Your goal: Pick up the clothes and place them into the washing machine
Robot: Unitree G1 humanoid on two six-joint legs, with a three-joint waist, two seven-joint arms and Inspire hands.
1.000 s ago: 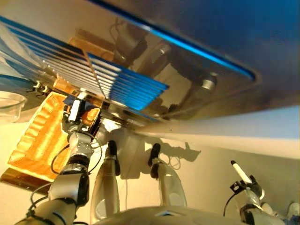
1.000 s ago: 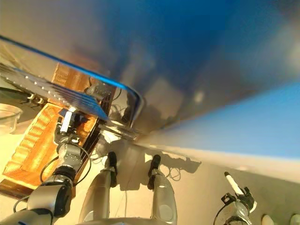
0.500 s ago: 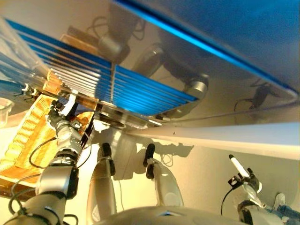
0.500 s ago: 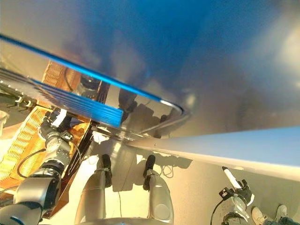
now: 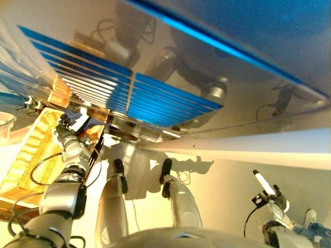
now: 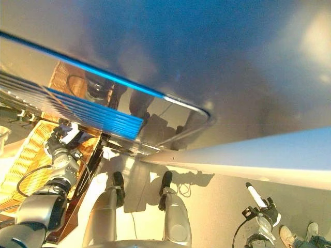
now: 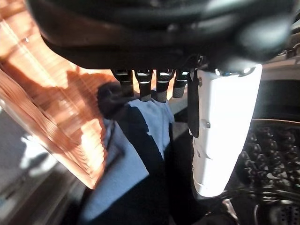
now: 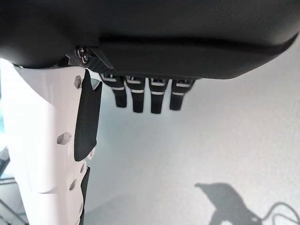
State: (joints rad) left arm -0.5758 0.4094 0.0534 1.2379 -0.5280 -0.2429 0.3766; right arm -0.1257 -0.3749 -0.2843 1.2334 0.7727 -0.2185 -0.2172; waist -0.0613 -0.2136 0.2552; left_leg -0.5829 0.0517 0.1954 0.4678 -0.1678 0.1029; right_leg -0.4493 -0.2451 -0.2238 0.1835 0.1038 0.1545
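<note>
A pale blue cloth (image 7: 140, 140) lies below my left hand (image 5: 70, 138), whose fingers (image 7: 150, 86) are spread open above it. The hand is over the far end of an orange wicker basket (image 5: 36, 150), right beside the washing machine. The machine's perforated drum (image 7: 274, 154) shows just past the white thumb (image 7: 220, 136). The cloth (image 5: 78, 120) peeks above the hand in the head views. My right hand (image 5: 271, 199) hangs low at the right over the floor, its thumb out, its fingers (image 8: 150, 98) relaxed and holding nothing.
The washer's shiny open door (image 5: 155, 98) fills the upper middle and mirrors the room. A clear bowl (image 5: 4, 126) stands at the far left beyond the basket. A person's shoe (image 6: 310, 232) is at the lower right corner.
The picture has shifted only a little, so the camera barely moved. My left hand stays by the basket rim above the cloth. The right hand has not moved.
</note>
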